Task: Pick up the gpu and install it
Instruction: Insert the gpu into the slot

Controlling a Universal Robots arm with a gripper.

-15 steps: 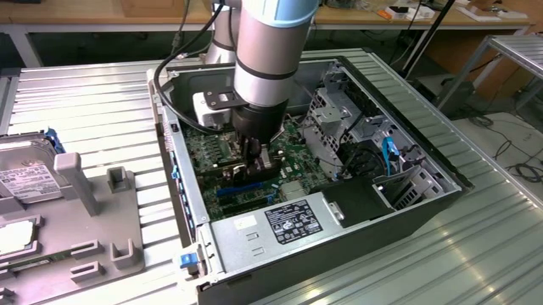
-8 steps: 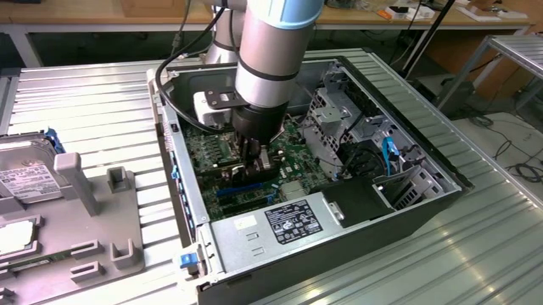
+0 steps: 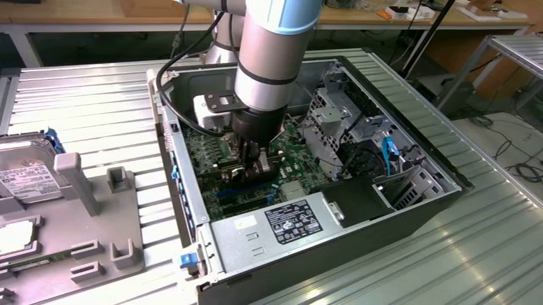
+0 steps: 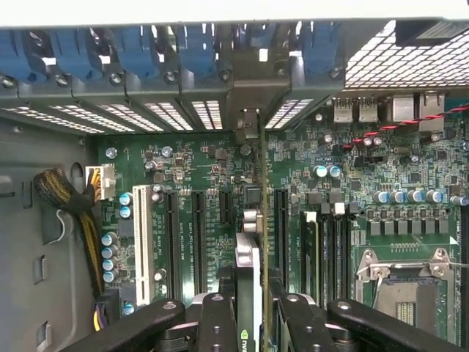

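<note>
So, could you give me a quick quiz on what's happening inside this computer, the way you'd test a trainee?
1. True or false: the end effector is down inside the open computer case.
2. What is it gripping? A) a screwdriver B) the gpu C) a loose screw
3. Fill in: on the exterior view's left, the hard drive lies ___ the case.
Key: 1 true; 2 B; 3 outside.
</note>
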